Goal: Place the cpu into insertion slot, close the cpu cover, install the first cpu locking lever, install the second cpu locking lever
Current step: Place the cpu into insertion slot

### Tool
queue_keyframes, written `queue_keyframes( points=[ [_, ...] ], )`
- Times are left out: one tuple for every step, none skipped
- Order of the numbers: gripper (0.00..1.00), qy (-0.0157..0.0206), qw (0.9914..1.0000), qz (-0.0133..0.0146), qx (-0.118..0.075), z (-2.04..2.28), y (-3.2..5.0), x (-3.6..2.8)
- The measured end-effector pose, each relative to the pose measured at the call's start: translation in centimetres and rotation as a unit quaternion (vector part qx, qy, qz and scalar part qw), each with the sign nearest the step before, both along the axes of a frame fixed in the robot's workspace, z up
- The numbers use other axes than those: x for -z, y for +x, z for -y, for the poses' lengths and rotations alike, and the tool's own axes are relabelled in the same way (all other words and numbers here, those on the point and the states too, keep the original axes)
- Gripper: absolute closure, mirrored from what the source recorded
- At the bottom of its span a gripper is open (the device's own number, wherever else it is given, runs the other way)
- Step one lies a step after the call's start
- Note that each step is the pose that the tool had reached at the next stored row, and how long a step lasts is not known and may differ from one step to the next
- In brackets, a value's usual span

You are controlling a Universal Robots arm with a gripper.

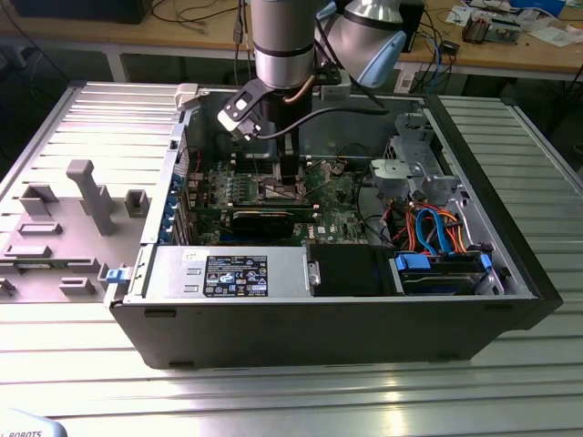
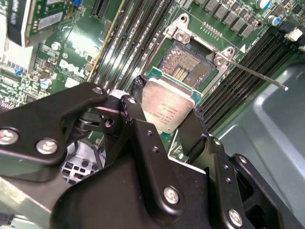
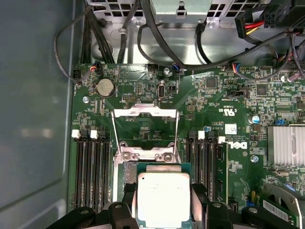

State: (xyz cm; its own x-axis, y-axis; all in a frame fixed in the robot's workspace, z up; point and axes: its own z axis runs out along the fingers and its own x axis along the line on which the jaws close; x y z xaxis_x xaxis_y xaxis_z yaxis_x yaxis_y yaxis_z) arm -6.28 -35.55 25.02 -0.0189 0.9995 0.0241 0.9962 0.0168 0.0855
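**cpu** (image 2: 169, 106): silvery top, green edge. The gripper (image 2: 166, 102) clenches it by opposite edges between black fingers (image 2: 190, 136), top face outward. This probably keeps it level for a square drop onto the contacts.

**Location:** over the gripper-side part of the insertion slot (image 2: 189, 62), with the far gold contacts uncovered. Hovering, not seated.

**cpu cover** (image 3: 145, 113): stands open beyond the fingertips, leaving the socket free.

**Locking lever** (image 2: 257, 76): thin rod, unlatched, jutting past the slot's far corner.

**Memory slots** (image 3: 93, 171): flank the fingers.

**Surround:**
- green motherboard (image 3: 214, 102)
- open black computer case (image 1: 319, 332) on a ribbed metal table (image 1: 273, 401)
- grey fixture (image 1: 86, 196), well apart from the gripper
- cluttered workbench (image 1: 510, 56) behind
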Motion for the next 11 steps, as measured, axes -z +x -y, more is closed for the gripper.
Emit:
queue_keyframes(
  points=[
    [0.46,0.0001,1.00000,0.0000,0.000,-0.01,-0.08,0.15],
    [0.46,0.0002,1.00000,0.0000,0.000,-0.03,-0.12,0.25],
    [0.46,0.0006,1.00000,-0.0001,0.000,-0.06,-0.17,0.36],
    [0.46,0.0013,1.00000,0.0000,0.000,-0.08,-0.20,0.45],
    [0.46,0.0023,1.00000,0.0000,0.000,-0.11,-0.24,0.55],
    [0.46,0.0031,1.00000,0.0000,0.000,-0.13,-0.26,0.64],
    [0.46,0.0041,0.99999,0.0000,0.000,-0.16,-0.31,0.77],
    [0.46,0.0047,0.99999,0.0000,0.000,-0.20,-0.33,0.96],
    [0.46,0.0047,0.99999,0.0000,0.000,-0.22,-0.35,1.11],
    [0.46,0.0047,0.99999,-0.0001,0.000,-0.24,-0.36,1.28],
    [0.46,0.0047,0.99999,-0.0001,0.000,-0.26,-0.37,1.47]
  ],
)
